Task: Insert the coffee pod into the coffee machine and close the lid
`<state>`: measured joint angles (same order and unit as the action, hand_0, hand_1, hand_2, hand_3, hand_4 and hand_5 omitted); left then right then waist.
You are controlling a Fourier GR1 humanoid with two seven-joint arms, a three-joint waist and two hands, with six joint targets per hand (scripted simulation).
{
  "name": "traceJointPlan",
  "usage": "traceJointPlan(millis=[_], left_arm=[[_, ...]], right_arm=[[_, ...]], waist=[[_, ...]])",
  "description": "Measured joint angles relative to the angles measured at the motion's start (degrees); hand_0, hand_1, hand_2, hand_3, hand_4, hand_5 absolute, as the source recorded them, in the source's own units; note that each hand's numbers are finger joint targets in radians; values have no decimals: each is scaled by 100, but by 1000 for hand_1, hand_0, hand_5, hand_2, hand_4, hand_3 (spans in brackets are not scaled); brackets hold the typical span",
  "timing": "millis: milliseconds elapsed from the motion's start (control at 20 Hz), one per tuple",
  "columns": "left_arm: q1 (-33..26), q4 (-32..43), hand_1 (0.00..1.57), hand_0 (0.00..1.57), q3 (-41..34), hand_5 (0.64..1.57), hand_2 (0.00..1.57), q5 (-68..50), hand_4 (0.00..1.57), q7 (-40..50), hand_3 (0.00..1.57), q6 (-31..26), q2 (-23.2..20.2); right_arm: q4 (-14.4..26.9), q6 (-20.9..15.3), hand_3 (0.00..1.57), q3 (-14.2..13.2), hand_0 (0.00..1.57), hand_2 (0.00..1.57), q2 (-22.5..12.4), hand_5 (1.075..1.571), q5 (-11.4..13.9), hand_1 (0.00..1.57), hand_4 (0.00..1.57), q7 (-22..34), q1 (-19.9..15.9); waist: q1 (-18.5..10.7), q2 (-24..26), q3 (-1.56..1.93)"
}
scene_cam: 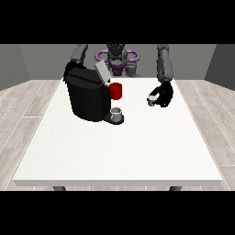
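Fingers of the hand at the view's right (162,95) appear curled around the coffee pod (151,100), a small pale capsule that sits at their tips, low over the white bench (119,147); we cannot tell whether it rests on the bench or is already lifted. Well off to the side of those fingers, toward the view's left, stands the black coffee machine (86,96) with its grey lid (102,72) tilted up and open, a red cup (116,91) just beside it and a small grey cup (117,113) on its base. We judge the pod to be light, stiff and smooth-sided, so it could slip or tip; holding it across its side wall, near the rim, should keep it level for dropping into the slot. Of the hand at the view's left we see only a part; the rest seems hidden behind the machine.
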<state>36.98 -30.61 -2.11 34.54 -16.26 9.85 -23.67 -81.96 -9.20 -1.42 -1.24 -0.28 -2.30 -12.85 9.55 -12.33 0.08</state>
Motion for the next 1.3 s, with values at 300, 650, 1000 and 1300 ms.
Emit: traceJointPlan(millis=[300,650,1000,1300], left_arm=[[293,-213,1388,1388,64,1571,1408,-12,583,-205,1353,-450,38],[804,-477,1235,1235,79,1571,1323,-55,571,-54,1291,-1147,-14],[1239,-713,1255,1255,39,1571,1332,-25,556,182,1288,-1499,-35],[1623,-785,1072,1072,-60,1571,1218,26,520,423,1232,-1555,-26]], right_arm=[[393,30,0,-187,0,0,-25,1571,-128,0,493,-102,9],[653,148,0,-235,0,0,-126,1571,-174,0,456,-5,-74],[771,248,0,-207,0,0,-82,1571,-223,0,496,-180,-43],[722,222,0,-147,0,0,-19,1571,-215,0,526,-207,-224]], waist=[[-117,220,-5],[-134,540,-6],[-28,630,-6],[125,512,-7]])
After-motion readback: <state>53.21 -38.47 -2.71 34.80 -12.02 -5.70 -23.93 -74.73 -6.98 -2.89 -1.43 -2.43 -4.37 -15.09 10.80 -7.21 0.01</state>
